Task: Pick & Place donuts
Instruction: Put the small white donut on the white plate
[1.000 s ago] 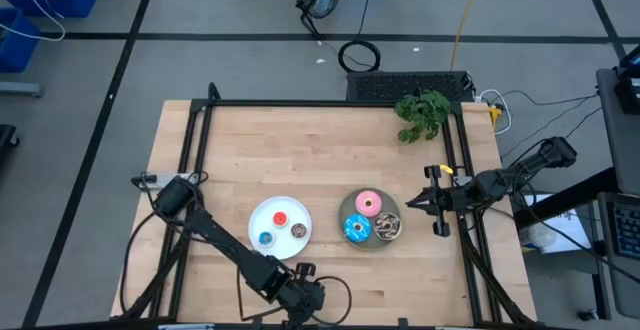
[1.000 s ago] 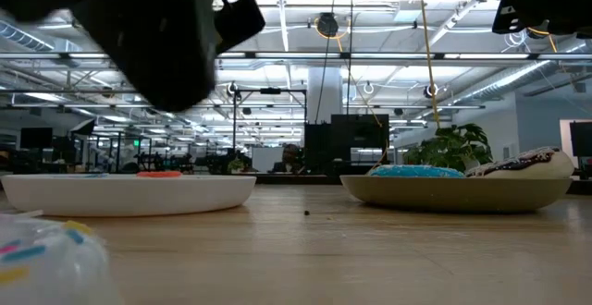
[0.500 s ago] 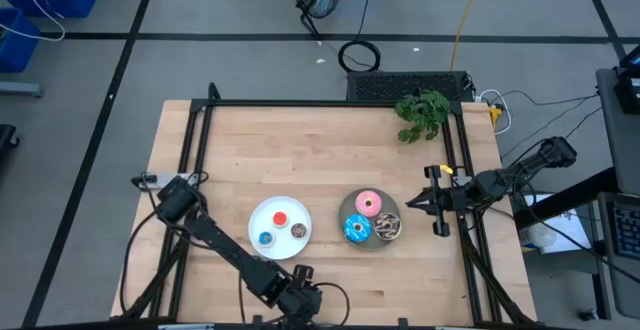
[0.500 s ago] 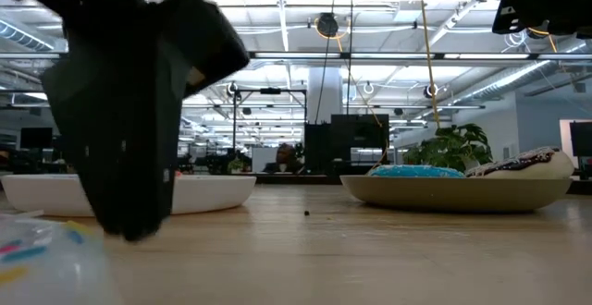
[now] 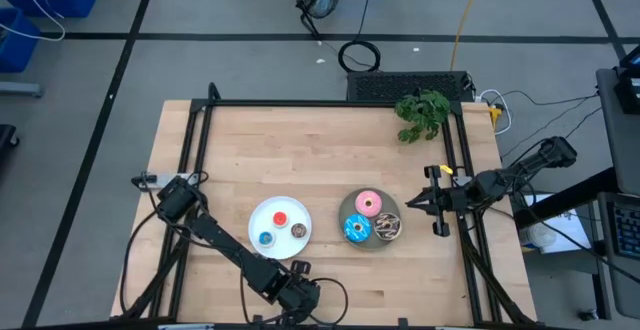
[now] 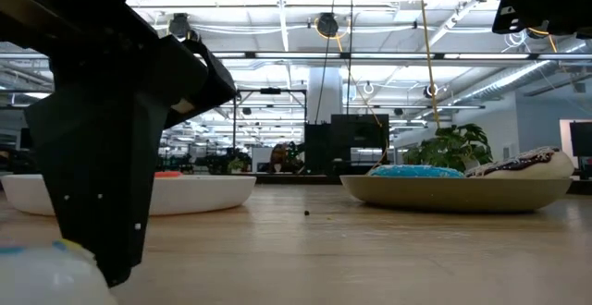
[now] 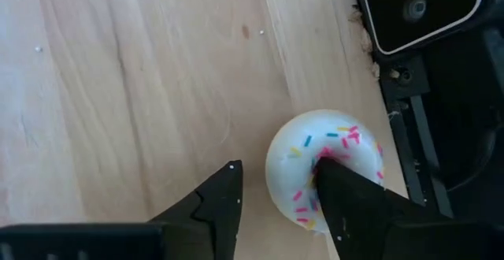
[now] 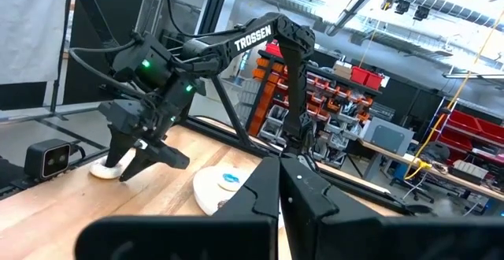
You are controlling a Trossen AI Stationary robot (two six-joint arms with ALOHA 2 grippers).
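Observation:
A whitish donut with coloured sprinkles [image 7: 327, 173] lies flat on the wood at the table's near edge; it also shows in the low view [image 6: 42, 273]. My left gripper [image 7: 276, 165] [image 5: 300, 293] stands over it, open. A white plate [image 5: 262, 215] carries tiny red-orange [image 5: 281, 218], blue [image 5: 265, 238] and brown [image 5: 298, 231] donuts. A grey plate [image 5: 346, 210] holds the pink [image 5: 368, 204], blue-sprinkled [image 5: 357, 229] and dark brown-sprinkled [image 5: 387, 227] donuts. My right gripper [image 5: 415, 205] [image 8: 279, 183] waits shut, above the table's right side. My left gripper comes at the whitish donut from above, pointing down. One fingertip [image 7: 335, 183] stands in the donut's hole and the other finger [image 7: 224, 189] stands outside its wall [image 7: 285, 165]. I cannot tell whether either finger touches it. The donut lies flat on the table.
A black camera housing [image 7: 417, 8] and the table's dark frame sit right beside the whitish donut at the near edge. A green plant [image 5: 422, 115] lies at the far right corner. Bare wood stretches across the table's far half [image 5: 300, 150].
My left gripper has come down at the near edge onto the whitish donut and shifted a little toward the table's left. The donut has shifted a little; both plates have stayed where they were.

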